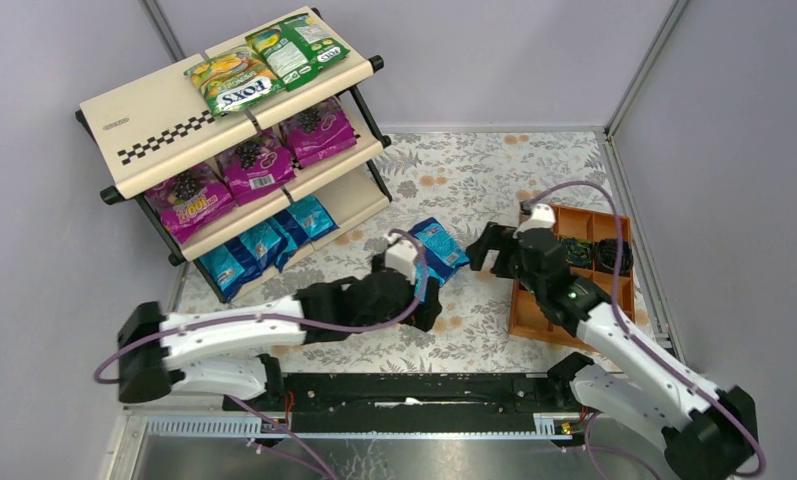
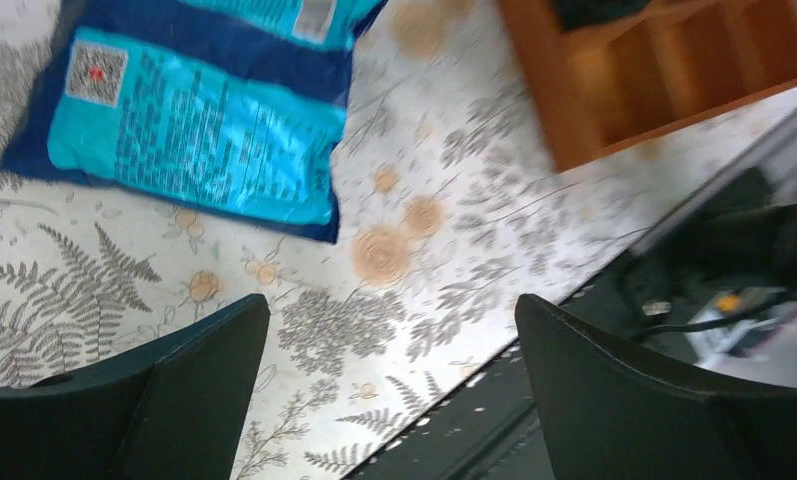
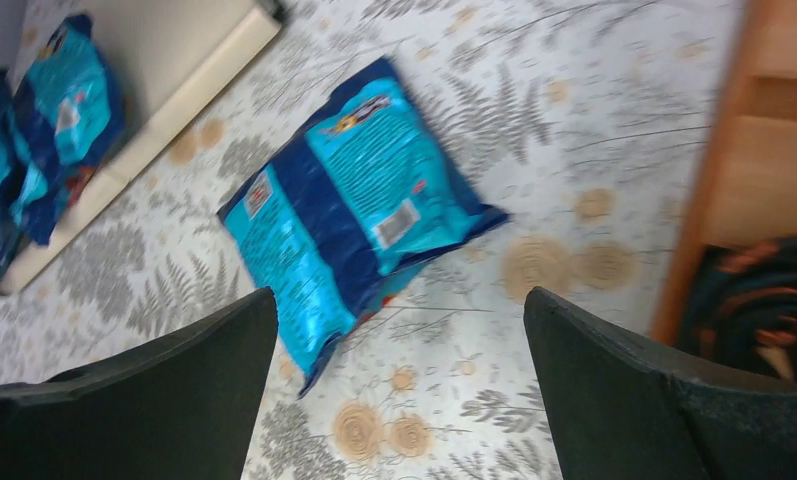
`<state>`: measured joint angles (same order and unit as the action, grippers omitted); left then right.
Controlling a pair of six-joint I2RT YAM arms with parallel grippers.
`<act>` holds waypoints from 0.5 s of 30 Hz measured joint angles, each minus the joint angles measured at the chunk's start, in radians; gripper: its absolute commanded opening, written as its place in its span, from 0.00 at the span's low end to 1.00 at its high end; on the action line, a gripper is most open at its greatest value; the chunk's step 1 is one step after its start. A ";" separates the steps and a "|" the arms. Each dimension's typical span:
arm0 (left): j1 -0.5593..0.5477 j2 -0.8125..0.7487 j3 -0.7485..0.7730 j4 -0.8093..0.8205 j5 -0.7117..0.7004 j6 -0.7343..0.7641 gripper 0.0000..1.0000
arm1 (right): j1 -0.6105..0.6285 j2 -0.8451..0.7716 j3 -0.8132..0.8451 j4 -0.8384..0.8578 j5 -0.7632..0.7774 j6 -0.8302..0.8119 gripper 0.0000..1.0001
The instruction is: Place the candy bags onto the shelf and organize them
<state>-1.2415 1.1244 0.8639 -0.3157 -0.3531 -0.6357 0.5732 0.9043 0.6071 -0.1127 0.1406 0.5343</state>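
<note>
The shelf (image 1: 144, 110) stands at the back left. Two green-yellow candy bags (image 1: 236, 80) lie on its top tier, three magenta ones (image 1: 257, 163) on the middle tier, and blue ones (image 1: 264, 243) on the bottom tier, which also show in the right wrist view (image 3: 44, 130). One loose blue bag (image 1: 437, 250) lies flat on the floral tablecloth between the grippers. My left gripper (image 1: 429, 298) is open and empty just near of it; the bag (image 2: 194, 110) lies beyond its fingertips (image 2: 204, 350). My right gripper (image 1: 484, 255) is open and empty to the bag's right (image 3: 359, 215).
An orange-brown compartment tray (image 1: 534, 315) with black coiled items (image 1: 604, 255) sits at the right, close to my right arm. It also shows in the left wrist view (image 2: 574, 110) and the right wrist view (image 3: 744, 150). Grey walls enclose the table.
</note>
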 measured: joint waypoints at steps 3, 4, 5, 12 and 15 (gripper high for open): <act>0.000 0.130 0.001 -0.003 -0.003 0.012 0.83 | -0.030 -0.082 -0.001 -0.058 0.073 -0.002 1.00; 0.000 0.173 0.002 -0.005 -0.006 0.023 0.80 | -0.042 -0.105 -0.002 -0.074 0.089 -0.002 1.00; 0.000 0.213 0.006 -0.006 -0.009 0.036 0.78 | -0.052 -0.124 -0.003 -0.090 0.100 -0.002 1.00; 0.000 0.412 0.094 0.001 -0.074 0.139 0.66 | -0.069 -0.169 -0.024 -0.153 0.103 0.022 1.00; 0.000 0.463 0.119 0.027 -0.103 0.176 0.61 | -0.069 -0.178 -0.045 -0.166 0.091 0.051 1.00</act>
<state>-1.2415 1.5871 0.9825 -0.2890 -0.4557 -0.4599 0.5041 0.7261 0.5617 -0.2783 0.2314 0.5850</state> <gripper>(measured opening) 0.654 0.995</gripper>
